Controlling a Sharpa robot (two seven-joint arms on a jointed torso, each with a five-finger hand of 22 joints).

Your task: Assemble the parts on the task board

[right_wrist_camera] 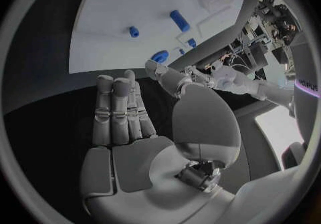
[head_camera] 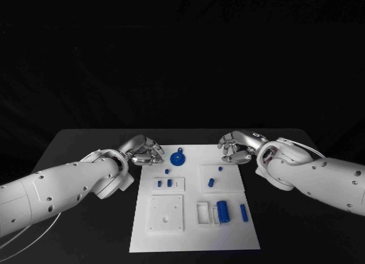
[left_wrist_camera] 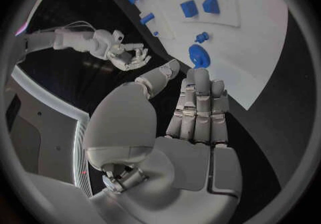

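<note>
A black counter [head_camera: 87, 143] carries the white task board [head_camera: 230, 231], its blue parts [head_camera: 222, 211] mostly lying loose, so assembly looks barely begun. The left hand [head_camera: 144, 151] and right hand [head_camera: 236, 147] hover at its far corners, fingers apart, holding nothing.

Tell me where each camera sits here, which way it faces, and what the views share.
Head view: from the robot's head, down onto the black table and white task board; both white arms enter, left hand and right hand empty.
Left wrist view: behind the left hand, facing the board.
Right wrist view: behind the right hand, facing the board.
Shared: the round blue disc part on the board.
</note>
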